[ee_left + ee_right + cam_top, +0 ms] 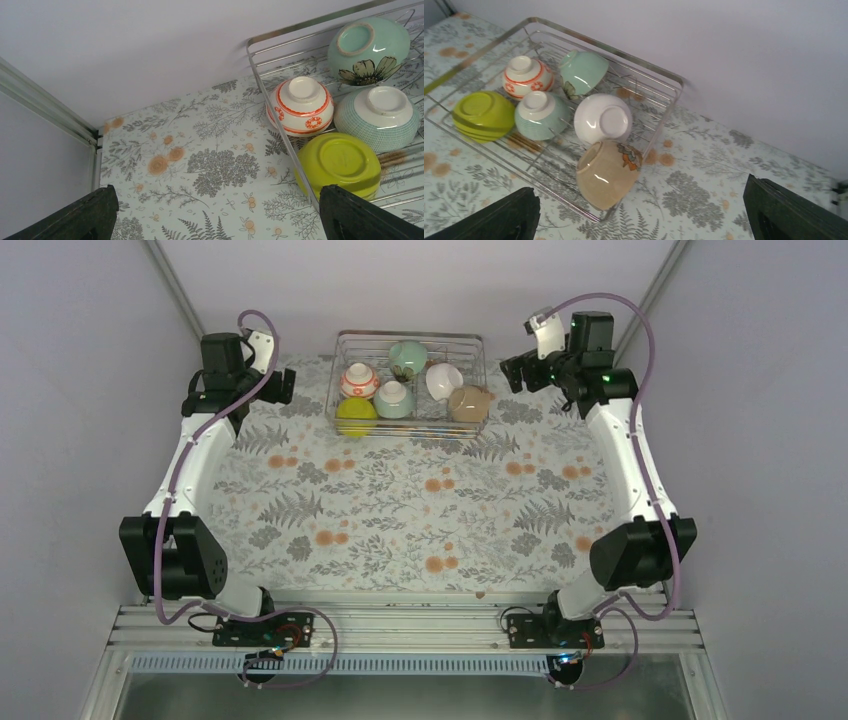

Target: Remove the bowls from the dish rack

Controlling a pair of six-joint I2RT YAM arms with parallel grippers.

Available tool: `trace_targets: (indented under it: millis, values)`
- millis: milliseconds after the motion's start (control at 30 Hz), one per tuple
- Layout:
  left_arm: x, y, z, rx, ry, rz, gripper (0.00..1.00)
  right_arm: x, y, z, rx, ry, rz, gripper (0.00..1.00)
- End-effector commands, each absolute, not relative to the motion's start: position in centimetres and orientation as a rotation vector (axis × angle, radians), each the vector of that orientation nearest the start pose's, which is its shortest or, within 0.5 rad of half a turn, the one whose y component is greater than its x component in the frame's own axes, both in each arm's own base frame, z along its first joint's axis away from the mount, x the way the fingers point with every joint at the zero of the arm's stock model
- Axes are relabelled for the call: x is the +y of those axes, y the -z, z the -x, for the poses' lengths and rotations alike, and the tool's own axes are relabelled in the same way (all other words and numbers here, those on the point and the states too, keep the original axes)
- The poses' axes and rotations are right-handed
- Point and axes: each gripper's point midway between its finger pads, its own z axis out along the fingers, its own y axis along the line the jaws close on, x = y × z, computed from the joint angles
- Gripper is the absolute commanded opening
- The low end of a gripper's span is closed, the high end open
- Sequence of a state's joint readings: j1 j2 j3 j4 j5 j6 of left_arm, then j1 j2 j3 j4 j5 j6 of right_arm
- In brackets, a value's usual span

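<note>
Six bowls [395,400] sit in the dish rack [380,334], far centre. Left gripper [220,215] and right gripper [639,212] are wide and empty, flanking it. Start right: pinch the tan bowl [606,172] at its rim; it seems tilted.

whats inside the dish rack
The rack holds six bowls: lime, red-striped, teal, mint, white and tan, all base up or tipped on a side. Anything beneath the upturned ones is hidden.
</note>
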State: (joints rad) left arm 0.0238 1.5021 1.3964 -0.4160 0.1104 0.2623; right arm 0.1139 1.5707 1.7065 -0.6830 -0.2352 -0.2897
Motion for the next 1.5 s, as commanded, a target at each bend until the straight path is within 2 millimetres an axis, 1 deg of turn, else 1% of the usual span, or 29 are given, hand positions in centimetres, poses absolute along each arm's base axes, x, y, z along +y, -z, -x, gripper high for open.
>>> trace_targets:
  millis: [0, 33, 200, 267, 333, 367, 400, 467, 633, 733, 833, 1000, 1133, 1167, 1200, 1267, 1400, 1467]
  values:
    - [-1.4, -29.3, -46.1, 2.038, -0.039, -0.339, 1.00, 10.2, -32.0, -46.0, 2.114, -0.386, 0.514, 1.00]
    - [-1.4, -29.2, -46.1, 2.035, -0.046, -0.340, 1.00, 10.4, -29.9, -46.7, 2.156, -0.406, 0.507, 1.00]
    - [-1.1, -27.9, -45.8, 2.058, -0.072, -0.350, 1.00, 11.9, -24.3, -47.5, 2.241, -0.561, 0.521, 1.00]
    - [-1.1, -27.3, -45.8, 2.071, -0.080, -0.362, 1.00, 12.6, -22.4, -47.6, 2.278, -0.678, 0.520, 1.00]
    - [-1.0, -26.8, -45.8, 2.081, -0.086, -0.370, 1.00, 13.5, -21.1, -47.7, 2.296, -0.826, 0.518, 1.00]
    - [-1.0, -26.6, -45.8, 2.085, -0.089, -0.370, 1.00, 14.0, -20.1, -47.9, 2.314, -0.890, 0.520, 1.00]
    - [-1.0, -26.5, -45.8, 2.087, -0.090, -0.370, 1.00, 14.3, -19.8, -48.0, 2.322, -0.934, 0.523, 1.00]
    - [-1.0, -26.1, -45.9, 2.093, -0.086, -0.368, 1.00, 14.7, -19.2, -48.4, 2.329, -0.993, 0.521, 1.00]
    - [-1.4, -25.0, -45.9, 2.107, -0.053, -0.380, 1.00, 15.3, -17.8, -49.2, 2.342, -1.063, 0.518, 1.00]
    - [-1.5, -24.3, -46.1, 2.123, -0.040, -0.377, 1.00, 15.7, -16.8, -49.3, 2.351, -1.118, 0.521, 1.00]
    - [-1.6, -24.0, -46.2, 2.131, -0.035, -0.380, 1.00, 15.8, -16.7, -49.5, 2.345, -1.134, 0.527, 1.00]
    - [-1.7, -23.8, -46.2, 2.134, -0.026, -0.383, 1.00, 15.9, -17.4, -49.8, 2.320, -1.130, 0.539, 0.99]
    - [-1.9, -23.6, -46.2, 2.139, -0.017, -0.383, 1.00, 16.2, -18.1, -49.6, 2.292, -1.167, 0.551, 0.92]
    - [-2.0, -23.6, -46.2, 2.138, -0.016, -0.385, 1.00, 16.3, -18.2, -49.6, 2.290, -1.171, 0.555, 0.86]
    - [-2.1, -23.5, -46.2, 2.139, -0.016, -0.387, 1.00, 16.3, -18.1, -49.6, 2.290, -1.173, 0.555, 0.83]
    - [-2.1, -23.2, -46.1, 2.147, -0.014, -0.389, 1.00, 16.4, -17.9, -49.6, 2.293, -1.182, 0.556, 0.79]
    - [-2.3, -22.8, -46.1, 2.155, -0.010, -0.389, 1.00, 16.6, -17.1, -49.6, 2.295, -1.219, 0.554, 0.74]
    - [-2.4, -22.5, -46.0, 2.159, -0.006, -0.388, 1.00, 16.7, -16.4, -49.9, 2.311, -1.203, 0.548, 0.73]
